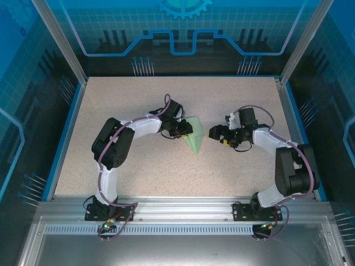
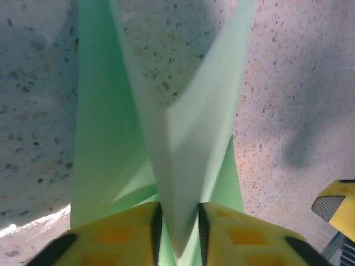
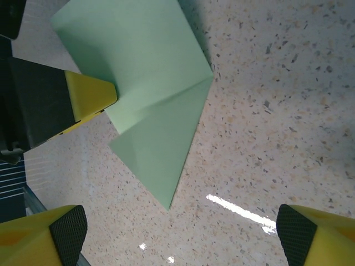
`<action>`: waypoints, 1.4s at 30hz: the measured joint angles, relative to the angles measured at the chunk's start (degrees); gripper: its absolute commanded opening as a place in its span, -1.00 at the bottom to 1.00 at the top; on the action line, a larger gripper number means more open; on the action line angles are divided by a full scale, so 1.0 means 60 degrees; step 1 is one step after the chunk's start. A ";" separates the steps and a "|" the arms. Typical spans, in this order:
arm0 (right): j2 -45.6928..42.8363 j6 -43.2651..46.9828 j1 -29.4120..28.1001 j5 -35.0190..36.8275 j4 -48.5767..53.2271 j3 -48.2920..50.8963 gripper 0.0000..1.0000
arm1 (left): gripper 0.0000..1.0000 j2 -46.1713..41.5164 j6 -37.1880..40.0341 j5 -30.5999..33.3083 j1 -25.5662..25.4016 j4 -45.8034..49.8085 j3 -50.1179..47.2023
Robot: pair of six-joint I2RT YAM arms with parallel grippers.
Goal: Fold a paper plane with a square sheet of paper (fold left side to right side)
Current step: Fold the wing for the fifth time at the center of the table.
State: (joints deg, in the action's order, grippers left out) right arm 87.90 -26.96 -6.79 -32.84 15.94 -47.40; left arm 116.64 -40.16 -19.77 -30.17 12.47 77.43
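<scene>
The paper plane (image 1: 195,138), pale mint-green paper folded to a pointed dart, lay on the speckled table (image 1: 138,177) between the two grippers. One raised fold of it stood in the narrow gap of the left gripper (image 2: 177,230). That gripper's yellow fingers (image 2: 116,235) were closing on that flap, and the rest of the paper spread away ahead of the jaws. From the right wrist, the plane lay ahead of the right gripper (image 3: 180,230), towards its left finger, with the tip pointing back at the jaws. Those jaws stood wide apart and touched nothing. From above, the right gripper sat just beside the plane, apart from it, facing the left gripper across the paper.
</scene>
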 measured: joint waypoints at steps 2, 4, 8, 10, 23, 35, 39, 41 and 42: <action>0.0000 0.0022 0.0160 -0.0306 -0.0331 0.0087 0.78 | -0.74 -0.0004 0.0197 -0.0007 0.0000 -0.0270 -0.0044; 0.0000 0.0106 0.0306 -0.0543 -0.0623 0.0135 0.76 | -0.80 -0.0087 0.0382 -0.0044 0.0000 -0.0678 -0.0266; 0.0036 0.0280 0.0546 -0.1093 -0.1330 0.0160 0.76 | -0.86 -0.0546 0.0783 -0.0404 0.0029 -0.1231 -0.0951; 0.0197 0.0368 0.0605 -0.1504 -0.1814 0.0157 0.74 | -0.89 -0.0874 0.0976 -0.0794 0.0080 -0.1501 -0.1275; 0.2448 0.0739 0.0623 -0.4073 -0.3497 -0.1024 0.62 | -0.96 -0.1898 0.1781 -0.3555 0.0521 -0.2382 -0.1792; 0.2849 0.0648 0.0423 -0.4725 -0.3836 -0.1432 -0.54 | -0.71 -0.1894 0.2011 -0.4109 0.0521 -0.2375 -0.1789; 0.2849 0.0623 0.0379 -0.4666 -0.3781 -0.1424 -0.95 | 0.04 -0.1894 0.2233 -0.3905 0.0521 -0.2237 -0.1785; 0.2849 0.0608 0.0346 -0.4605 -0.3716 -0.1424 -1.00 | 0.17 -0.1898 0.2284 -0.3610 0.0546 -0.2051 -0.1785; 0.2849 0.0605 0.0321 -0.4564 -0.3679 -0.1424 -1.00 | 0.21 -0.1916 0.2320 -0.3413 0.0572 -0.1931 -0.1789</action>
State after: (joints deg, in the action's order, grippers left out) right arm 104.99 -23.33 -4.86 -60.23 -6.13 -55.94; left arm 105.14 -26.24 -40.25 -26.74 0.89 66.70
